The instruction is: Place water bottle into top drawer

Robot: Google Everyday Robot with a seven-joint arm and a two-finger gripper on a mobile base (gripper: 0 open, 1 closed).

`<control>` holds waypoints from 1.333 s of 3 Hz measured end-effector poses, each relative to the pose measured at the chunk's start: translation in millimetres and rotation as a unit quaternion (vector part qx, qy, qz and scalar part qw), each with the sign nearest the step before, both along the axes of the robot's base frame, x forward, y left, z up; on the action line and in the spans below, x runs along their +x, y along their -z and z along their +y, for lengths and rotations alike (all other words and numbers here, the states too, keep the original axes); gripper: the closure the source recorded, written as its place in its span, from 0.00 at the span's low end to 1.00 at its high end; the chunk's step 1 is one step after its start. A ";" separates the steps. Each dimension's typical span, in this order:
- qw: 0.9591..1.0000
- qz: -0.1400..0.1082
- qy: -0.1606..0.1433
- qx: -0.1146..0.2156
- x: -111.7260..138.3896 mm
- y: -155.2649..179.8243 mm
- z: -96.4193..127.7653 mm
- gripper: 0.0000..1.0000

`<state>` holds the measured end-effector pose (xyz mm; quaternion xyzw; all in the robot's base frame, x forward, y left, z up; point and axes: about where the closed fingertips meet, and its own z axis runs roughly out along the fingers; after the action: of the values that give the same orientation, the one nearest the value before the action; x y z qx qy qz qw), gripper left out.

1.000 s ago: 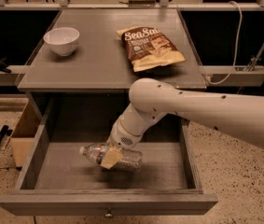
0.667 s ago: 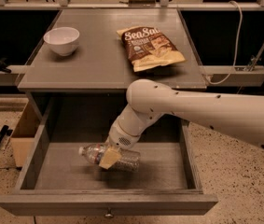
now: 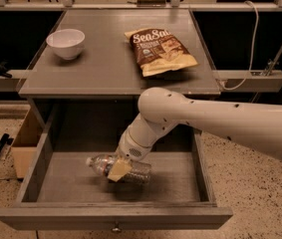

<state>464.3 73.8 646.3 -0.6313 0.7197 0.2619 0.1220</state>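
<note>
The water bottle lies on its side inside the open top drawer, with its white cap pointing left. My gripper reaches down into the drawer from the right. A tan finger pad lies across the bottle's middle, and the gripper is shut on the bottle. The bottle sits at or just above the drawer floor, near the middle. The other finger is hidden behind the bottle. The drawer's small knob shows at the bottom edge.
A white bowl and a brown chips bag sit on the grey table top above the drawer. A cardboard box stands on the floor at the left. A cable hangs at the right.
My arm's elbow is at about the same spot. The bottle and gripper stay at about the same spot in the drawer.
</note>
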 end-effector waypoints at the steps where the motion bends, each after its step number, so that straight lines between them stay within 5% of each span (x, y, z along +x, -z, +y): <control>1: 1.000 0.015 -0.005 -0.004 -1.8 14.4 9.4 1.00; 2: 1.000 0.015 -0.005 -0.004 -1.8 14.4 9.5 1.00; 4: 1.000 0.015 -0.005 -0.004 -1.9 14.5 9.5 0.50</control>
<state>462.4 83.3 631.9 -0.6312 0.7195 0.2692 0.1069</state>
